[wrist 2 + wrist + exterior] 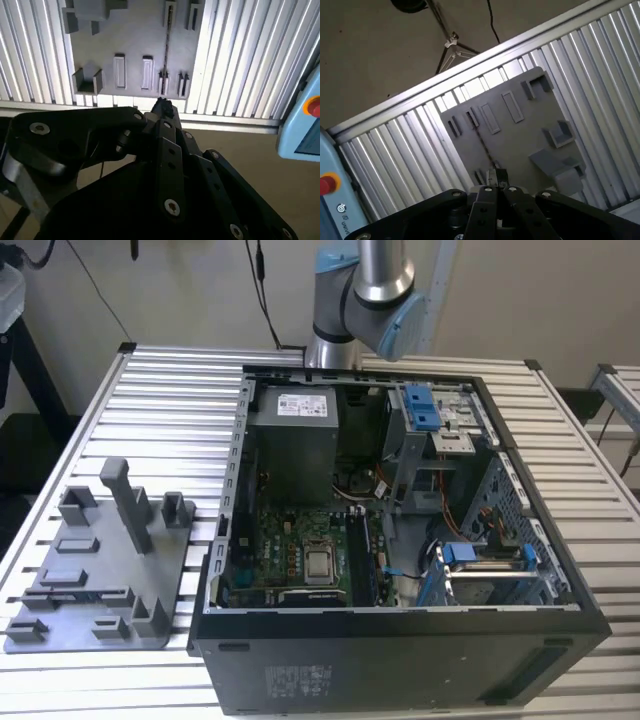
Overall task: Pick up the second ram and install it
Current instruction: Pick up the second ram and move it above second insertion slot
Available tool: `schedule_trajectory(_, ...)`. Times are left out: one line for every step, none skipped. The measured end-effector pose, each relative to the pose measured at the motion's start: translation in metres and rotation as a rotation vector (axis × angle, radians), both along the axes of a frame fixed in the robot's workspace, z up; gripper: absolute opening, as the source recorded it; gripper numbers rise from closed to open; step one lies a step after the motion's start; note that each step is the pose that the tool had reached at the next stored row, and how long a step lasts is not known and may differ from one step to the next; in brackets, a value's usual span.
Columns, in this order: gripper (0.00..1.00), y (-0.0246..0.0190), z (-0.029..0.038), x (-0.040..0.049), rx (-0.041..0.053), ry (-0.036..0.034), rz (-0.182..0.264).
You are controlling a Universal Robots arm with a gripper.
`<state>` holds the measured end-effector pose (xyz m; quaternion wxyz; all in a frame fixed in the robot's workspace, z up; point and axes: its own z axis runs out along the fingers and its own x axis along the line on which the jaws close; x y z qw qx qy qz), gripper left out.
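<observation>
Second wrist view, second ram [167, 45] edge-on, spanning tray [130, 35]

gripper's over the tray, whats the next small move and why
Probably open the gripper first. In the second wrist view it looks shut and empty, poised above the second ram, which stands on edge in slots of the grey tray. Shut, it couldn't straddle the strip.

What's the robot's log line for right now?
end effector: shut, empty, clear of grey tray | memory stick: standing on edge in tray | computer case: open
</observation>
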<state>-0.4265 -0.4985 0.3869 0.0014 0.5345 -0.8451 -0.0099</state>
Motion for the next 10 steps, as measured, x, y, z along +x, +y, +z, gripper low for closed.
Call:
schedule_trajectory(0.11, 0.0, -0.0001, 0.0001, -0.0004, -0.0014, 0.018)
schedule_trajectory(0.11, 0.0, -0.0001, 0.0001, -0.0008, -0.0027, 0.035)
schedule_trajectory(0.11, 0.0, -0.0001, 0.0001, -0.0011, -0.0038, 0.054)
schedule_trajectory(0.11, 0.0, -0.0001, 0.0, -0.0014, -0.0046, 0.071)
schedule_trajectory(0.11, 0.0, -0.0003, 0.0, -0.0014, -0.0053, 0.089)
schedule_trajectory(0.11, 0.0, -0.0005, 0.0, -0.0013, -0.0061, 0.107)
schedule_trajectory(0.11, 0.0, -0.0006, 0.0, -0.0013, -0.0068, 0.125)
schedule_trajectory(0.11, 0.0, -0.0008, 0.0, -0.0012, -0.0075, 0.143)
schedule_trajectory(0.11, 0.0, -0.001, 0.0, -0.0012, -0.008, 0.161)
schedule_trajectory(0.11, 0.0, -0.0012, 0.0, -0.0012, -0.0085, 0.179)
